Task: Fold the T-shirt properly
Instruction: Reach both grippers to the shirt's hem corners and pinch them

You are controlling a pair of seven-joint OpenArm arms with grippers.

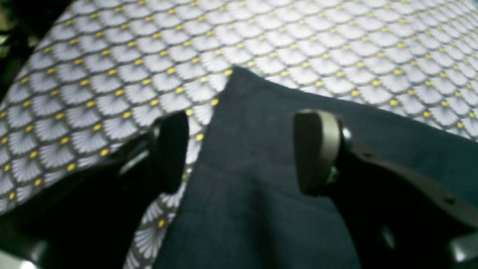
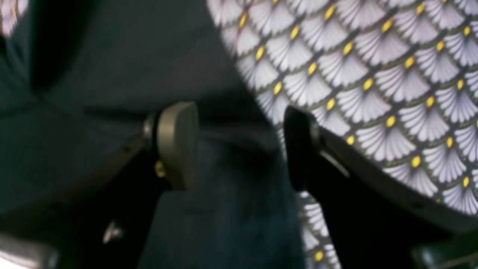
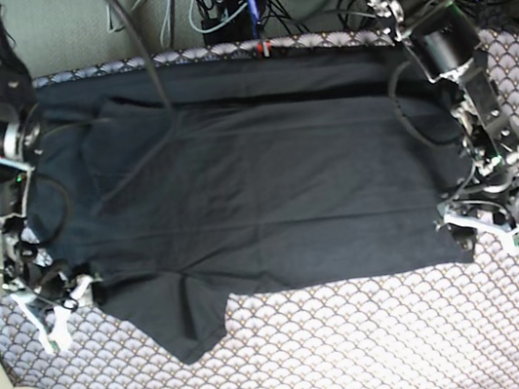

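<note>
One patterned worktop (image 3: pixel 363 346), covered in a grey fan print with yellow dots, carries everything. Spread flat across its middle lies the black T-shirt (image 3: pixel 258 185), one sleeve jutting toward the near edge. At the shirt's near corners sit both arms. In the base view the left claw (image 3: pixel 481 223) is on the right; its fingers (image 1: pixel 315 149) stand apart over the fabric corner, gripping nothing. The right claw (image 3: pixel 54 301) also stands apart, straddling the shirt's edge.
</note>
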